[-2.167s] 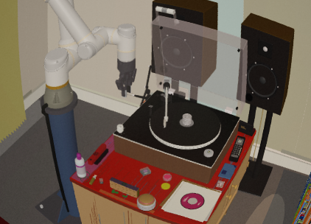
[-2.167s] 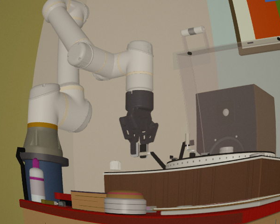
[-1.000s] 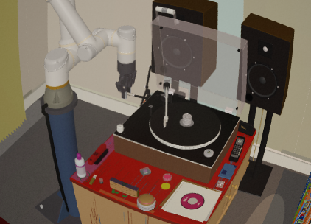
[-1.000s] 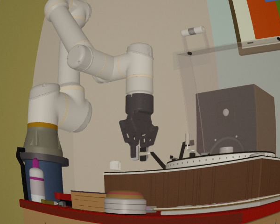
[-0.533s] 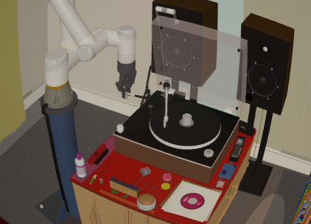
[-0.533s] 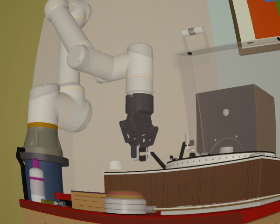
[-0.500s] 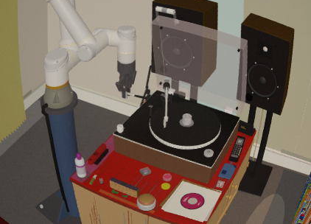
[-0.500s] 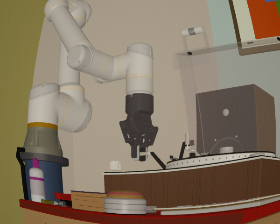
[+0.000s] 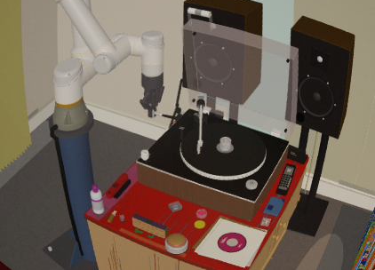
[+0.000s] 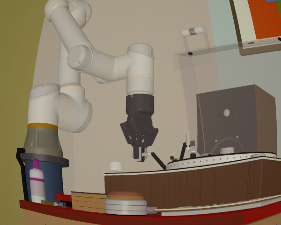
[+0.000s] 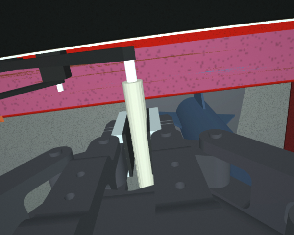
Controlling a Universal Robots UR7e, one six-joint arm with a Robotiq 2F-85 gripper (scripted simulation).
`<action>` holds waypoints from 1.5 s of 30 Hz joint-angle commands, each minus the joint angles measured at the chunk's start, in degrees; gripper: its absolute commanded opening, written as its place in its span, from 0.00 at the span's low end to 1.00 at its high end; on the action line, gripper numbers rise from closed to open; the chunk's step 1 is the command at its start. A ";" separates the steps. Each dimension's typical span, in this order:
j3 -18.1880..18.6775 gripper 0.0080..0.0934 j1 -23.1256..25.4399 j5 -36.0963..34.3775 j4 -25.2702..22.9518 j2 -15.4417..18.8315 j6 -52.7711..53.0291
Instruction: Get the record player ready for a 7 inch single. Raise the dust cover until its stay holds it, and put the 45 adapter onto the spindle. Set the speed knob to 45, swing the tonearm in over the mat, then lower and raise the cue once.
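Observation:
The cue lever's cream handle is partly hidden between my fingers, where my gripper is closed on it, off the back left corner of the record player. The lever's black arm slopes down to the deck. The clear dust cover stands raised behind the platter. The tonearm lies in over the mat, and the 45 adapter sits on the spindle. The white speed knob stands at the deck's front left corner.
The red-topped cabinet under the player carries a sleeved single, a bottle, a brush block and a remote. Two speakers stand behind. My blue pedestal is to the left.

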 commanded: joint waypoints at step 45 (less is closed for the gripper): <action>2.46 0.33 -2.90 0.00 -5.98 3.45 -2.90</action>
